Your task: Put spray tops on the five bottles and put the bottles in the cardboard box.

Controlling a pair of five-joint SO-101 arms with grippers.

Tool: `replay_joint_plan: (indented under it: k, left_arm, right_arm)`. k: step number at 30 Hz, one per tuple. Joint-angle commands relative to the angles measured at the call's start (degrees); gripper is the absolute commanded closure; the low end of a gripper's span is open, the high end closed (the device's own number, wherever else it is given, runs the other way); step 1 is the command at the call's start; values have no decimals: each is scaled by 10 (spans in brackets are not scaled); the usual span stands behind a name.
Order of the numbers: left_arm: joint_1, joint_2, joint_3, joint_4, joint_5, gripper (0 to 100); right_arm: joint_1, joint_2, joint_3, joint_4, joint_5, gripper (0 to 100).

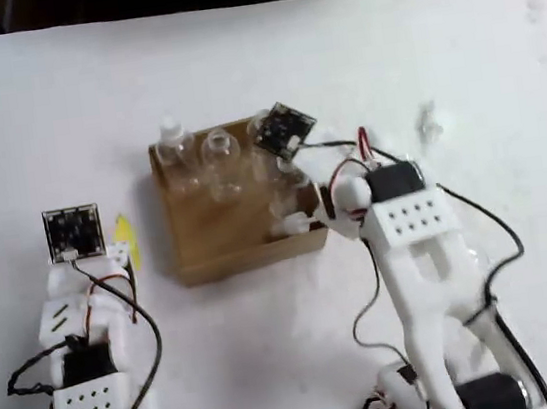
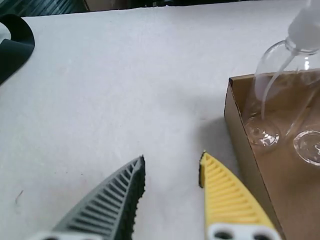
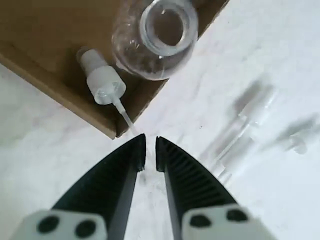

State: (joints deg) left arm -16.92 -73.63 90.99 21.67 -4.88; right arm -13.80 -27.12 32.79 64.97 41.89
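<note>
High view: matte white worktop [image 1: 58, 102]. The cardboard box [image 1: 220, 244] is brown, shallow, rectangular and open-topped. Clear rounded bottles [image 1: 219, 159] stand inside along its far wall. The white plastic left arm [image 1: 78, 331] sits off the box's left side, and the right arm [image 1: 414, 236] is at its right wall. A small translucent piece [image 1: 430, 125] lies right of the box, too faint to identify.

Left wrist view: left gripper [image 2: 172, 157] is released. Its ribbed grey and yellow fingers are spread with nothing between them, just outside the box wall. Inside stands a capped bottle [image 2: 280, 70], clear, with a curved dip tube.

Right wrist view: right gripper [image 3: 150, 138] is at the box corner, its black ribbed fingers nearly clenched. Only a thin slit is left, with nothing seen in it. A white spray top [image 3: 102, 80] lies on its side at the box rim, its thin tube crossing the wall toward the fingertips. An uncapped bottle [image 3: 160, 35] with a round open neck stands in that corner.
</note>
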Motion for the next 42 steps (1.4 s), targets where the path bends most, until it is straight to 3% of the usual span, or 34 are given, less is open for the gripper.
replay_joint_plan:
  k: [1,6,10,13,16,20,30,34,39,42]
  left_arm:
    - [-7,-8,-29,-16,7,825]
    - [-7,-8,-29,-16,7,825]
    - [-7,-8,-29,-16,7,825]
    - [-7,-8,-29,-16,7,825]
    - [-7,-8,-29,-16,7,825]
    - [-7,-8,-29,-16,7,825]
    - [4,-8,-28,-16,4,825]
    - [4,-8,-28,-16,4,825]
    - [4,-8,-28,-16,4,825]
    - [4,-8,-28,-16,4,825]
  right_arm:
    - [6,-70,9,-12,-14,982]
    - [13,-125,46,-2,22,982]
    - [-21,-125,55,1,40,968]
    - [-59,-125,47,29,56,854]
    - [-73,-125,55,50,132,775]
    - [-66,-126,112,34,201,792]
    - [15,-126,189,-87,227,792]
    - [17,-126,223,-172,209,803]
    - [14,-132,252,-219,193,994]
    - [18,-149,252,-218,135,978]
